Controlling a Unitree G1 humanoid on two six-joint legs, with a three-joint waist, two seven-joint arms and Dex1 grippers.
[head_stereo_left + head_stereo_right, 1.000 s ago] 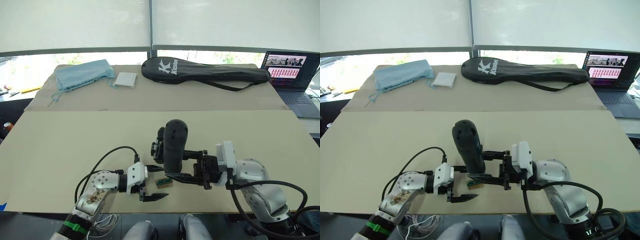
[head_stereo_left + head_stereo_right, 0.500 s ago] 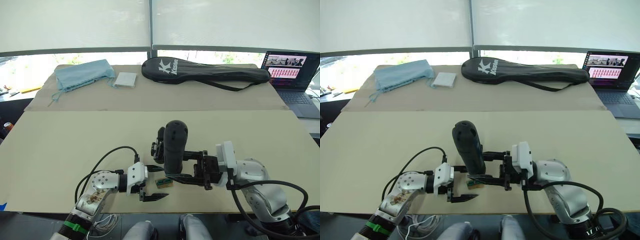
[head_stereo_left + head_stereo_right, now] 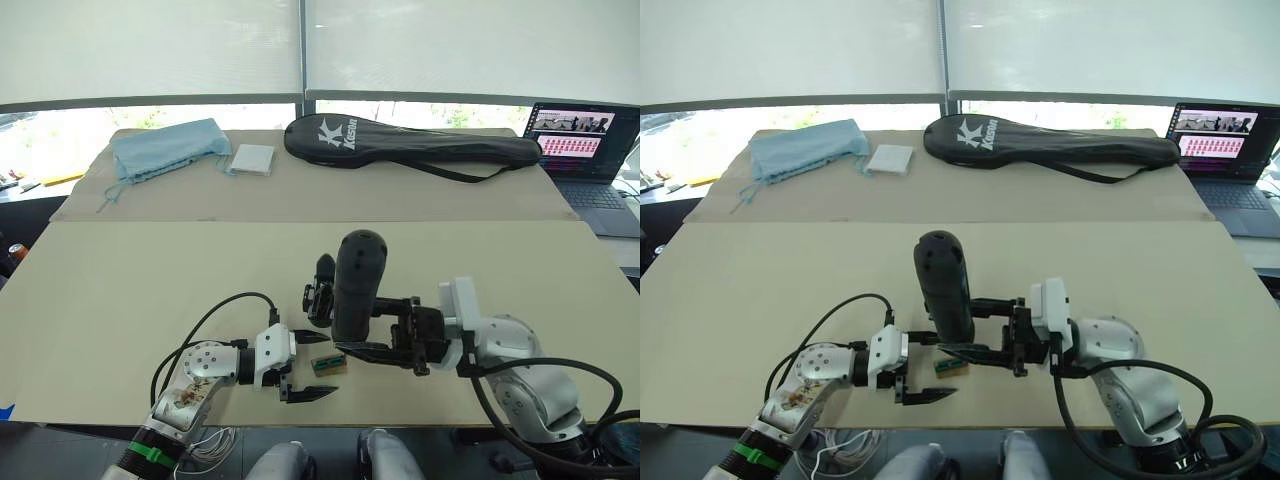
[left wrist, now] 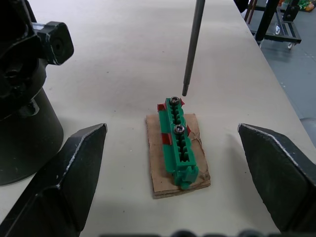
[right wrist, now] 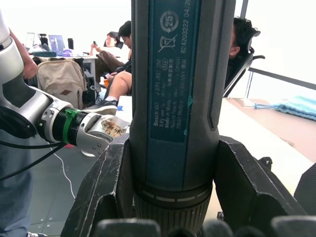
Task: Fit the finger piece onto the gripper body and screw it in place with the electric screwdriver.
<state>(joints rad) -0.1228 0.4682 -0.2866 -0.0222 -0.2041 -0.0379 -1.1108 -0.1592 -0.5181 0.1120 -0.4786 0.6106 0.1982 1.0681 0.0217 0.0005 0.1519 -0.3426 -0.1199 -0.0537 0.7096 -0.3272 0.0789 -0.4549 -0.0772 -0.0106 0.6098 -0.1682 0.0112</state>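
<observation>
My right gripper (image 3: 343, 325) is shut on the electric screwdriver (image 3: 355, 285), a thick dark cylinder held upright with its rounded end up. In the left wrist view its thin metal bit (image 4: 192, 44) ends just above the far end of a small green-and-brown block (image 4: 177, 143) that carries two screws. My left gripper (image 3: 315, 365) rests on the table, open, with one finger on each side of that block (image 3: 327, 364). The gripper body (image 3: 320, 290), black with a round base (image 4: 24, 113), stands just behind the screwdriver. The finger piece is on the gripper body.
A long black racket bag (image 3: 410, 145), a blue cloth (image 3: 165, 148) and a white pad (image 3: 250, 160) lie at the back of the table. A laptop (image 3: 585, 150) sits at the far right. People sit in the background of the right wrist view (image 5: 116, 64).
My right gripper has carried the screwdriver a little to the right and slightly up. The left gripper and the green block have not moved.
</observation>
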